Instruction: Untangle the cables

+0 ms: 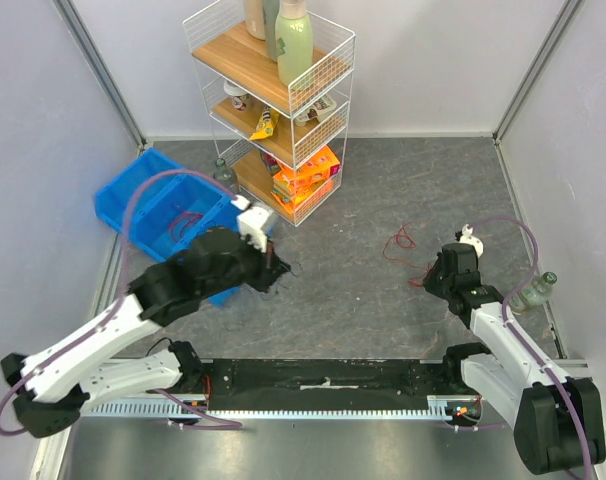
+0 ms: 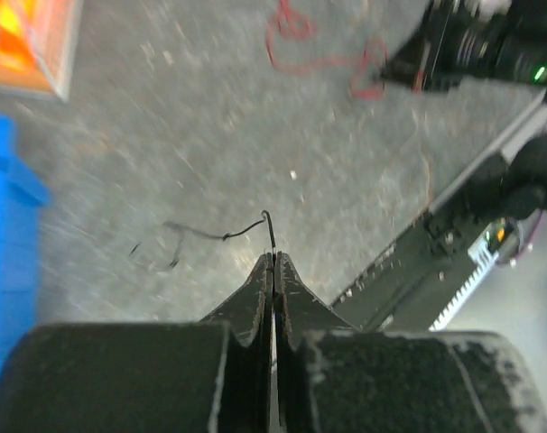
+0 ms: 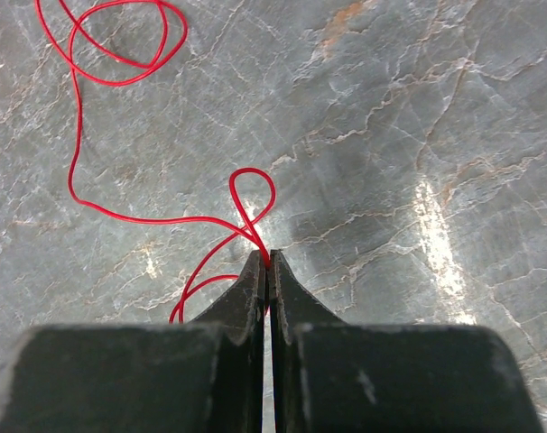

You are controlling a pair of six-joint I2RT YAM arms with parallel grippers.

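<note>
A thin red cable [image 3: 120, 216] lies in loops on the grey table; it also shows in the top view [image 1: 401, 242] and the left wrist view [image 2: 310, 63]. My right gripper [image 3: 266, 257] is shut on the red cable at a small loop. A thin black cable [image 2: 201, 233] hangs from my left gripper [image 2: 273, 257], which is shut on its end, well above the table. In the top view the left gripper [image 1: 281, 268] is left of centre and the right gripper [image 1: 428, 280] is at the right. The two cables are apart.
A blue bin [image 1: 163, 215] sits at the left beside my left arm. A white wire shelf [image 1: 283, 110] with bottles and packets stands at the back. A small bottle [image 1: 538, 290] stands at the right wall. The arms' base rail [image 1: 323, 385] runs along the near edge.
</note>
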